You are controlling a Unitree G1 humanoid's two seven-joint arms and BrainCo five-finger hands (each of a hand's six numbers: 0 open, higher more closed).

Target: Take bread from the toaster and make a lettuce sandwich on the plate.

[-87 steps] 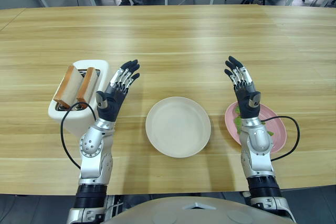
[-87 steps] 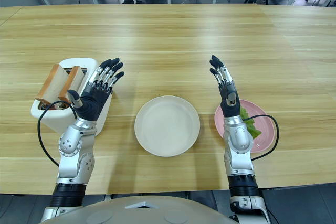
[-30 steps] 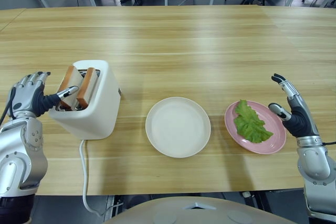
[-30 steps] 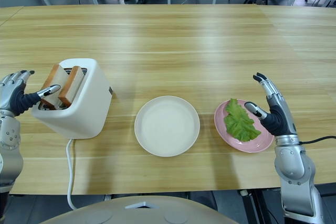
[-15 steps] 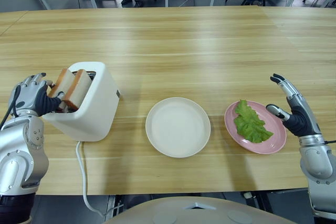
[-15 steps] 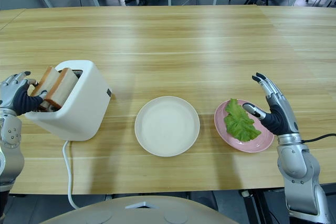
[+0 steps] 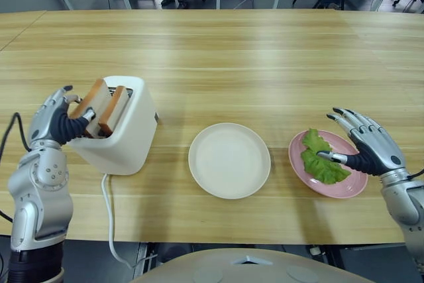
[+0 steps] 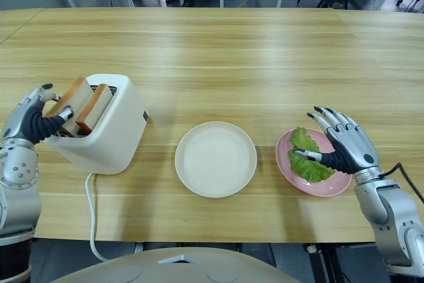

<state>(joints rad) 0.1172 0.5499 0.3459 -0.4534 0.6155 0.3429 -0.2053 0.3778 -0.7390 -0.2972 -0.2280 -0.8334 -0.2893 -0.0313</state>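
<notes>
Left hand (image 7: 56, 118) pinches outer bread slice (image 7: 91, 101), slice upright in toaster (image 7: 126, 144) slot. Right hand (image 7: 368, 150) spread wide, holding nothing, over lettuce (image 7: 319, 158) on pink plate (image 7: 348, 190). White plate (image 7: 229, 161) mid-bench (image 7: 232, 51).

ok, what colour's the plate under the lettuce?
Pink; the lettuce plate shows best in the left eye view.

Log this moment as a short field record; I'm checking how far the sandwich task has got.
toaster: white, table's left, two bread slices in its slots
left hand: closed on the outer slice, not yet lifted out
white plate: centre, empty
pink plate: right, holding lettuce
right hand: open, over the lettuce
</notes>
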